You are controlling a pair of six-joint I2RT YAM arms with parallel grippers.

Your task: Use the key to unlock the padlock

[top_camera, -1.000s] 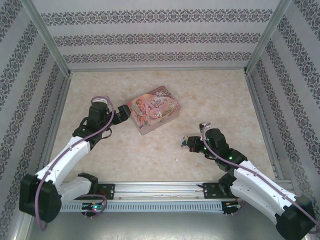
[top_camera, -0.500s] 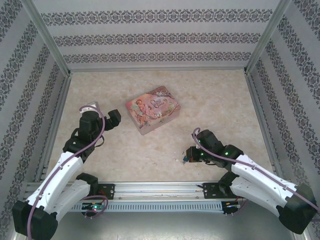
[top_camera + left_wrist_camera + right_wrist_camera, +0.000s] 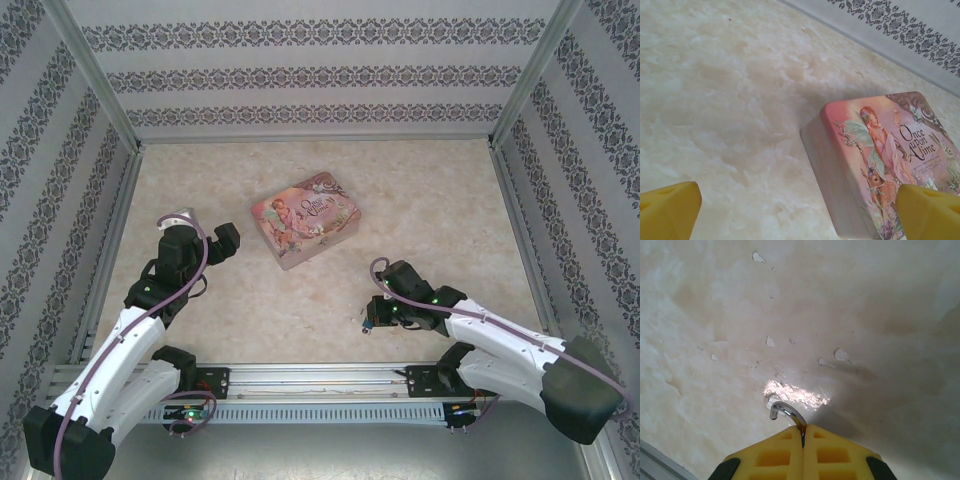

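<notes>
The padlock (image 3: 370, 322) is a small blue speck at the tip of my right gripper (image 3: 377, 312), low over the table near the front rail. In the right wrist view the yellow fingers (image 3: 770, 455) are pressed together, and the silver shackle (image 3: 785, 411) curves out from between them with its hooked end free. The padlock's body is below the fingertips, hidden from that view. The key is out of view. My left gripper (image 3: 222, 240) stands open just left of the pink tin (image 3: 305, 220), its two yellow fingertips (image 3: 670, 210) wide apart with nothing between them.
The pink illustrated tin (image 3: 880, 160) lies closed at the table's middle. White chipped flecks (image 3: 841, 355) dot the marble-look surface under the right gripper. An aluminium rail (image 3: 320, 380) runs along the near edge, and patterned walls close in the three other sides.
My right arm has swung toward the near edge and dropped low with the padlock. My left gripper drew back from the tin's left side and has since stayed still.
</notes>
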